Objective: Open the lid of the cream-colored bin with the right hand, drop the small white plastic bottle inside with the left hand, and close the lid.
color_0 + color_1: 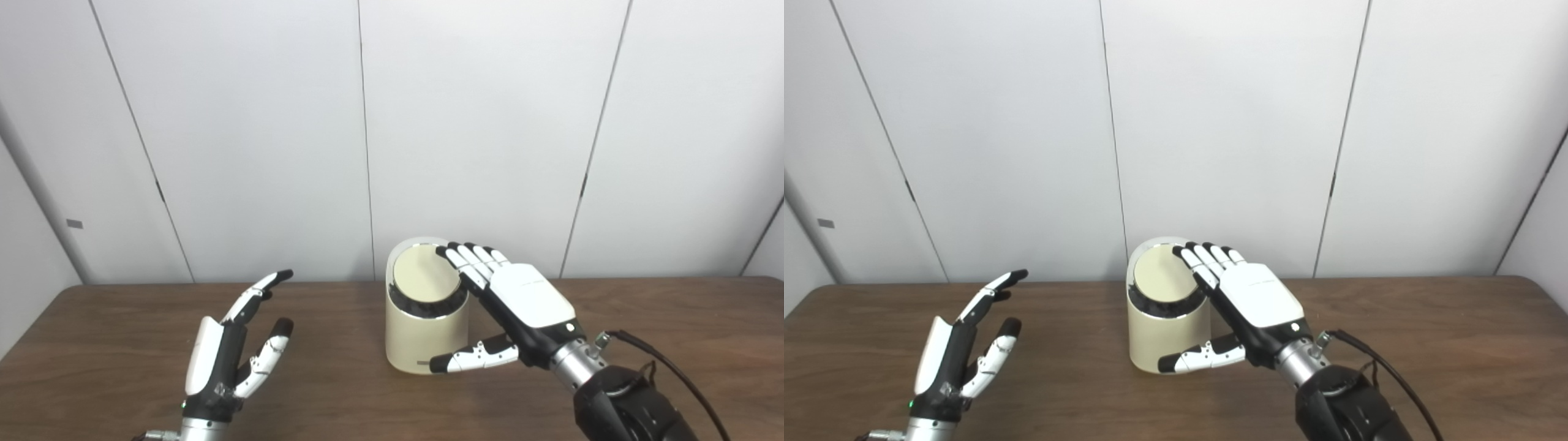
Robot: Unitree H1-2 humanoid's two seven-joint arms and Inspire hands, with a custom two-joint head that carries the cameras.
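On our table, our right hand rests spread over the closed bin; our left hand, well apart, is wide and empty.

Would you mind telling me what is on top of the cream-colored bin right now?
The right robot hand lies over the right edge of the cream-colored bin, fingers on its closed lid. The lid hides the inside.

Matt cream plastic bin with a glossy dark rim stands on a wood-grain table.
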